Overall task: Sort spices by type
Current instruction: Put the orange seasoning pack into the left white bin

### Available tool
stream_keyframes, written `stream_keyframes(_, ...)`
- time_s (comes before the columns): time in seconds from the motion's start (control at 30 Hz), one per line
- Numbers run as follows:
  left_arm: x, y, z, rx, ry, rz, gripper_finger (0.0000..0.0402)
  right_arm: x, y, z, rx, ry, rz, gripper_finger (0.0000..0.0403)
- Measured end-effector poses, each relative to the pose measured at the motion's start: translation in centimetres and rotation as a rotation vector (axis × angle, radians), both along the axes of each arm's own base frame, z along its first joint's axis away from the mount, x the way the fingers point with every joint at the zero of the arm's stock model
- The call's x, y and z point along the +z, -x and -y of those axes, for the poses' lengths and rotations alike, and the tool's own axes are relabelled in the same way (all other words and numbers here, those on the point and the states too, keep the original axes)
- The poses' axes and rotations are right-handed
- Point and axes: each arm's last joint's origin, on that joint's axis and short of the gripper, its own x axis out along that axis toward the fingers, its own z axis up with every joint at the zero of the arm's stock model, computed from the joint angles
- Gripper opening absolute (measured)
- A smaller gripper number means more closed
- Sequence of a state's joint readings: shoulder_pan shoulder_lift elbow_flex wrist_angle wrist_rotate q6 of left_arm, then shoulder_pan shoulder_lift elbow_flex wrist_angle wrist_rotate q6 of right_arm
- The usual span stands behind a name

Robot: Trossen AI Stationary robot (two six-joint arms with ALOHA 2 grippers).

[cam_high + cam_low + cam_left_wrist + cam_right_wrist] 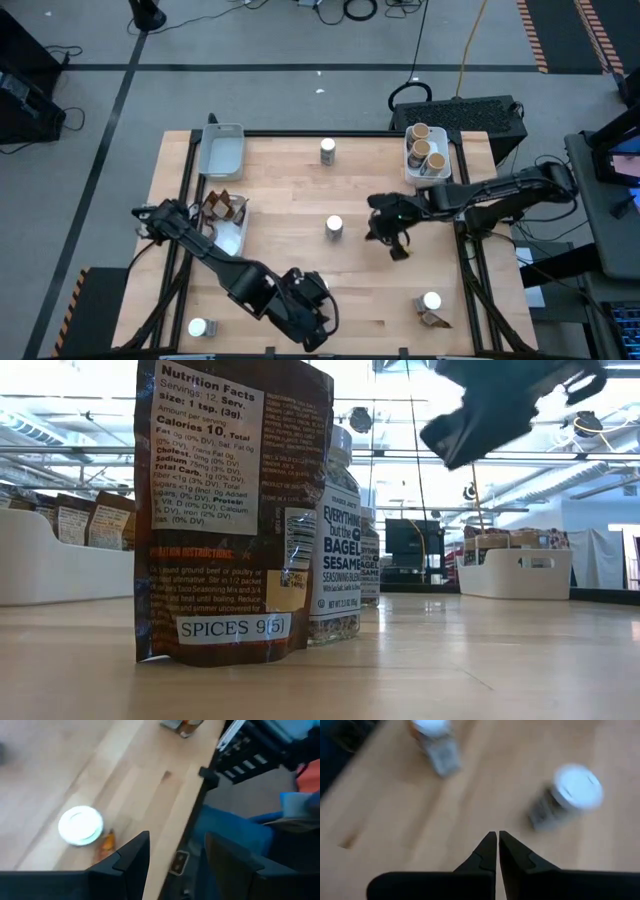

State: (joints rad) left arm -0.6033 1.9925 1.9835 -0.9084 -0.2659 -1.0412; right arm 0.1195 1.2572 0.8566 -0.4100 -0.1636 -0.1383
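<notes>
White-lidded jars stand on the wooden table at the far middle (327,150), the centre (334,227), the near left (200,327) and the near right (431,300). The near-right jar (80,825) stands with a brown packet (235,510). My left gripper (177,836) is open above the near middle of the table (318,315), with nothing between its fingers, left of that jar. My right gripper (497,836) is shut and empty, right of the centre jar (572,790), above the table (398,250).
A white tray (222,150) sits at the far left, and below it another tray (238,235) holds brown packets. A tray (428,170) with cork-topped jars sits at the far right. The table's black frame edge (200,795) runs close under my left gripper.
</notes>
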Motion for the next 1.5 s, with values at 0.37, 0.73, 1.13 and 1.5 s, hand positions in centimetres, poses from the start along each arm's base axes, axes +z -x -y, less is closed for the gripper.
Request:
stream_keyframes(0.37,-1.1,2.3,2.0,0.026,-0.101,-0.033,0.0193,1.6,-0.2,-4.9,0.169,-0.093,0.195,0.0)
stream_keyframes(0.73,-5.0,2.6,2.2,0.083,-0.13,-0.085,0.0193,1.6,0.3,-6.4,0.215,-0.105,0.188,0.0)
stream_keyframes(1.13,-8.2,1.6,2.9,0.055,-0.233,-0.128,0.0193,1.5,0.8,-7.9,0.142,-0.053,0.206,0.0)
stream_keyframes(1.5,-11.1,0.5,2.8,0.052,-0.307,-0.174,0.0193,0.5,0.3,-9.6,0.159,-0.087,0.185,0.0)
